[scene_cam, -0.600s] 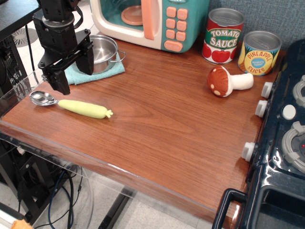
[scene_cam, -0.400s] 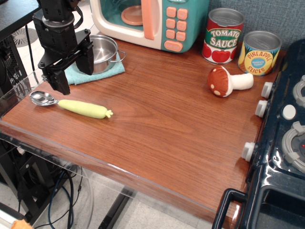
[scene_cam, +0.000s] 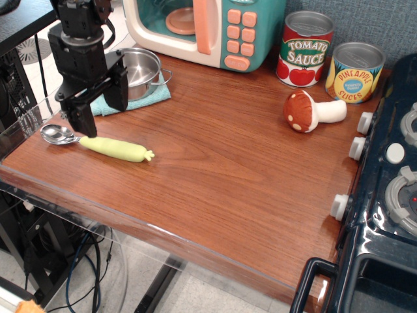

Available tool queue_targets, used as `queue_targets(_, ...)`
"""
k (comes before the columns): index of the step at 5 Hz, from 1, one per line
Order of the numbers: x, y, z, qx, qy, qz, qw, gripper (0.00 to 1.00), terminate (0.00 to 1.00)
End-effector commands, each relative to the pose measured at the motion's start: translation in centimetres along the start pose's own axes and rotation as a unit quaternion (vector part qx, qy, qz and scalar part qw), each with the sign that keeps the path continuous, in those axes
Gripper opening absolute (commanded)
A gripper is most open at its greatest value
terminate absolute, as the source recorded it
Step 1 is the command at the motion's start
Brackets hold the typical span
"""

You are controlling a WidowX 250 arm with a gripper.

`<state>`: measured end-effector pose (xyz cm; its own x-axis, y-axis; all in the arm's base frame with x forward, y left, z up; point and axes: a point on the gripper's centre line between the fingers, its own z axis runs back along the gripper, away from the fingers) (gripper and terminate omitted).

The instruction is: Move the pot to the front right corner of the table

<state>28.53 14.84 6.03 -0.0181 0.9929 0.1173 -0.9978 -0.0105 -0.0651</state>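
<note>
The shiny steel pot (scene_cam: 142, 70) with a thin wire loop handle sits on a teal cloth (scene_cam: 133, 100) at the table's back left, in front of the toy microwave. My black gripper (scene_cam: 100, 112) hangs just left and in front of the pot, partly hiding its left side. Its two fingers (scene_cam: 85, 122) point down, spread apart and empty, above the cloth's front edge. The reddish-brown wood table (scene_cam: 221, 176) stretches out to the right.
A metal spoon with a yellow-green handle (scene_cam: 98, 143) lies at the front left. A toy microwave (scene_cam: 208, 29), a tomato sauce can (scene_cam: 306, 49), a pineapple can (scene_cam: 355, 72) and a plush mushroom (scene_cam: 311, 111) stand at the back. A dark blue toy stove (scene_cam: 384, 195) borders the right edge.
My gripper has dropped slightly. The pot and the other objects have not moved.
</note>
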Motion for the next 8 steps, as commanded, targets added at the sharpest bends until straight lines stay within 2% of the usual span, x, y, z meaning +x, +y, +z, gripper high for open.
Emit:
queue_targets(1, 2.7, -3.0, 1.9, -0.024, 0.006, 0.076, 0.9968, 1.0, 0.0)
queue_targets(3, 4.4, -6.3, 1.7, -0.032, 0.002, 0.141, 0.9894, 1.0, 0.0)
queue_targets(6, 5.1, -7.4, -1.5, -0.015, -0.045, 0.158, 0.9863, 1.0, 0.0)
queue_targets(7, 5.5, -7.4, -2.0, -0.011, -0.05, 0.162, 0.9854, 0.0, 0.0)
queue_targets(8, 5.5, -7.5, -2.1, -0.012, -0.055, 0.163, 0.985, 0.0, 0.0)
